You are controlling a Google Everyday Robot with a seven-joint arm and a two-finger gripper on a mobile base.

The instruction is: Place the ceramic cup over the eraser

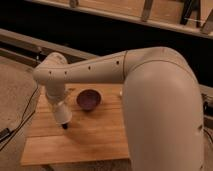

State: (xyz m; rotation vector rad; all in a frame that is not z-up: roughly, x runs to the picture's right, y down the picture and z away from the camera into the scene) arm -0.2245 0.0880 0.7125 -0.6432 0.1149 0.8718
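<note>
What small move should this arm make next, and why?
Probably lower further, then open the jaws, ready to grasp. The gripper hangs low over the light wooden table, beside the dark purple round bowl, jaws shut, nothing visibly held; the arm hides the table's right side.

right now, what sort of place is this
Probably an indoor robot test lab rather than a home: a bare wooden table holding a dark bowl, loose cables trailing beside it at the picture's left, and the gripper, shut, low over the table next to the bowl.
</note>
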